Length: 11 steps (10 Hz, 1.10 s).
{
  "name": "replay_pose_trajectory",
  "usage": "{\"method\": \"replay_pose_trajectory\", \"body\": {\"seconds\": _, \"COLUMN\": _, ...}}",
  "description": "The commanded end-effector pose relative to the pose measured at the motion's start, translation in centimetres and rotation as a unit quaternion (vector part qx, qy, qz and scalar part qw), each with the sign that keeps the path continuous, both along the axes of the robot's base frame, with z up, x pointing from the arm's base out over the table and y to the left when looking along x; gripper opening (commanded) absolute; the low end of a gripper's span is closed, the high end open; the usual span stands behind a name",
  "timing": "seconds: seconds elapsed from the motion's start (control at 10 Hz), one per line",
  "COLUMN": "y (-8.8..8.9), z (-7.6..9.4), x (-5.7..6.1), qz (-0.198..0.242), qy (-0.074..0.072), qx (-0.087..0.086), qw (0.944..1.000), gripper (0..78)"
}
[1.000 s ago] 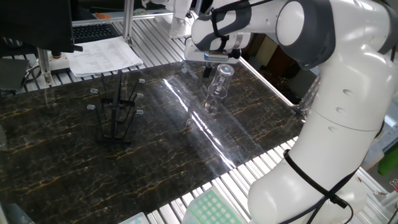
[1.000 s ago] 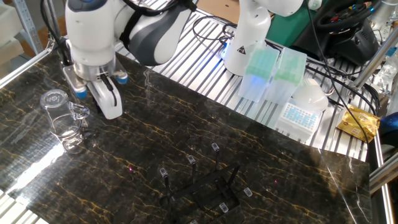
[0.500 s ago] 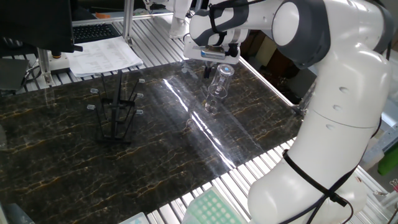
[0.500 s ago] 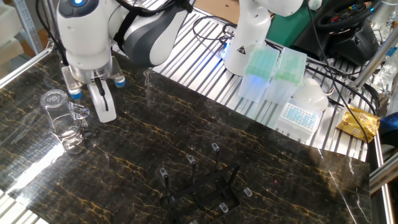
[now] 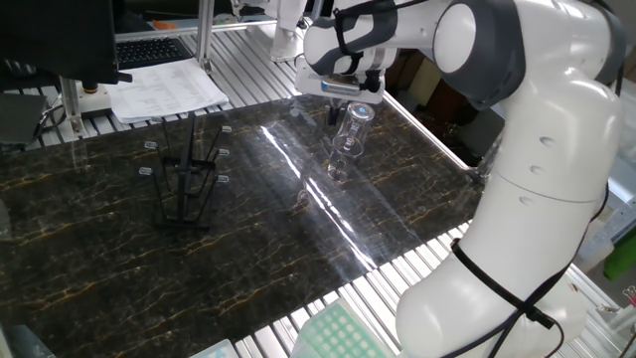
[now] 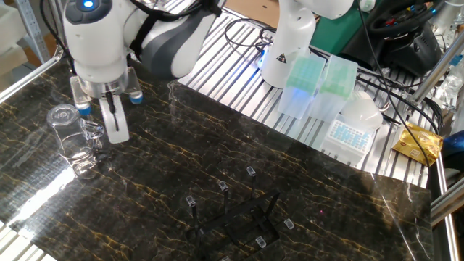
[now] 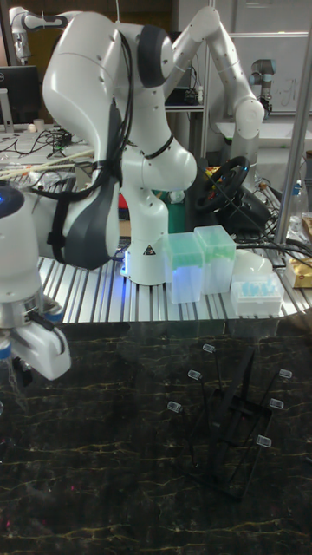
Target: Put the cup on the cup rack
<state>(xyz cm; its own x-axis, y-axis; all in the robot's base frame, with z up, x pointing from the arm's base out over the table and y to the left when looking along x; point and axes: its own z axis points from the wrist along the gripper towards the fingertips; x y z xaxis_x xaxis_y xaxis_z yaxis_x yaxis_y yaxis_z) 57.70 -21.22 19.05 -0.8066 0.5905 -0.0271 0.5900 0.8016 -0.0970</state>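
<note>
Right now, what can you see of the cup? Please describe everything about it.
The cup is clear glass, tall, with a round rim, and it looks empty. It stands upside down on the dark marble-patterned table, far from the rack. The gripper hangs close beside its upper part; whether they touch cannot be told.

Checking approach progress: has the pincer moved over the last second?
Yes. In the other fixed view the pincer slid left toward the cup, which stayed put.
</note>
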Motion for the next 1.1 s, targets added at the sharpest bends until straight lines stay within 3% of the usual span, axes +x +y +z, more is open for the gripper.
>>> {"method": "replay_pose_trajectory", "body": {"seconds": 0.1, "y": -2.7, "z": -1.0, "x": 0.2, "qz": -0.025, "qy": -0.001, "qx": -0.001, "qw": 0.9997, "gripper": 0.0}}
{"method": "replay_pose_trajectory", "body": {"seconds": 0.2, "y": -3.7, "z": -1.3, "x": 0.1, "qz": -0.035, "qy": -0.002, "qx": 0.0, "qw": 0.9994, "gripper": 0.0}}
{"method": "replay_pose_trajectory", "body": {"seconds": 0.8, "y": -3.9, "z": -1.7, "x": 0.1, "qz": -0.068, "qy": -0.015, "qx": -0.024, "qw": 0.9973, "gripper": 0.0}}
{"method": "replay_pose_trajectory", "body": {"seconds": 0.9, "y": -4.0, "z": -2.2, "x": 0.2, "qz": -0.067, "qy": -0.021, "qx": -0.04, "qw": 0.9967, "gripper": 0.0}}
{"method": "replay_pose_trajectory", "body": {"seconds": 1.1, "y": -4.0, "z": -2.2, "x": 0.3, "qz": -0.063, "qy": -0.02, "qx": -0.036, "qw": 0.9972, "gripper": 0.0}}
